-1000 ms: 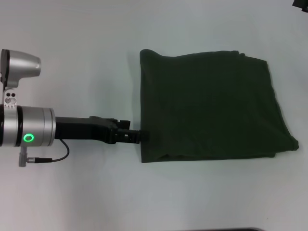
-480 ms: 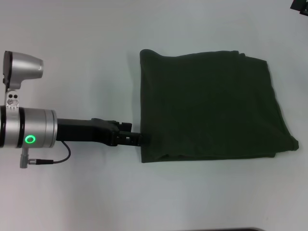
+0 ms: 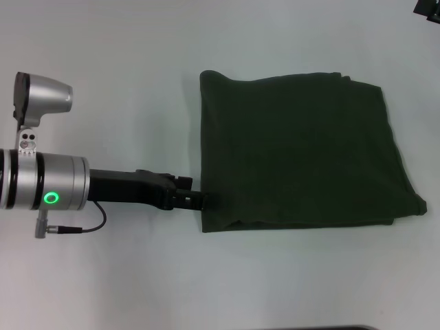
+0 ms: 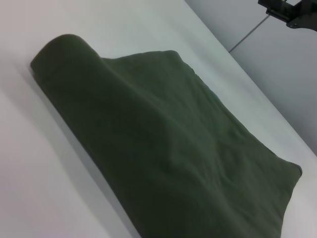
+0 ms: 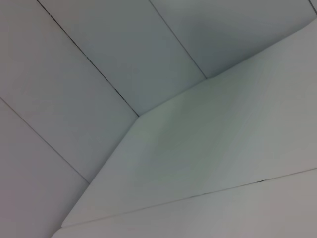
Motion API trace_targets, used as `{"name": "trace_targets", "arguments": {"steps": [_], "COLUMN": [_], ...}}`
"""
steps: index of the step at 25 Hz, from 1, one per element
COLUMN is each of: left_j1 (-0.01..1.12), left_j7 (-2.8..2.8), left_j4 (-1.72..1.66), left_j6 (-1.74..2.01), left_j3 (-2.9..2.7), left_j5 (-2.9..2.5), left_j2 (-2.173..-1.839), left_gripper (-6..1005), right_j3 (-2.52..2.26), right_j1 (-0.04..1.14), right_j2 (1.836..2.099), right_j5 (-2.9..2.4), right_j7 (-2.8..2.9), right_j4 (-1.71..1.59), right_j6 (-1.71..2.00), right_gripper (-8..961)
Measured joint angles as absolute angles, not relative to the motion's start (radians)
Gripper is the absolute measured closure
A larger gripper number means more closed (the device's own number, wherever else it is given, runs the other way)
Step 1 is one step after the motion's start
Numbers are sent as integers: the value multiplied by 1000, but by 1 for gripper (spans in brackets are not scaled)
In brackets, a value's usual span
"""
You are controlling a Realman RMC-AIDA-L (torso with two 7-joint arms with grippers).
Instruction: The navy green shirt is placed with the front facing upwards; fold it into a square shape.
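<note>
Left gripper (image 3: 204, 200) low on the table (image 3: 137, 275), tip touching the shirt's (image 3: 302, 151) near-left edge; can't tell if the jaws are open or pinching cloth. Shirt lies folded into a rough rectangle, flat, beyond and right of the gripper. Right gripper not visible.

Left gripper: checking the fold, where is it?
In the head view, the left gripper is at the near-left edge of the folded dark green cotton shirt.
</note>
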State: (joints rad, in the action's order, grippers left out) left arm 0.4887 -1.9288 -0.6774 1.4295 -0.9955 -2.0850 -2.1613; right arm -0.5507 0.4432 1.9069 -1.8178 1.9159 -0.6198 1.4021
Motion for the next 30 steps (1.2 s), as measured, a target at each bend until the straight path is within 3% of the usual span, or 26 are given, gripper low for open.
{"name": "trace_targets", "arguments": {"steps": [30], "left_j1": [515], "left_j7": [-1910], "left_j4": [-644], "left_j6": [1427], "left_j3": [-995], "left_j5": [-2082], "left_j2": [-2161], "left_gripper": [62], "right_j3": [-555], "right_j1": [434], "right_j2": [1911], "right_j5": [-1818], "right_j7": [1916], "right_j4": [-616], "right_j6": [1416], "right_gripper": [262]}}
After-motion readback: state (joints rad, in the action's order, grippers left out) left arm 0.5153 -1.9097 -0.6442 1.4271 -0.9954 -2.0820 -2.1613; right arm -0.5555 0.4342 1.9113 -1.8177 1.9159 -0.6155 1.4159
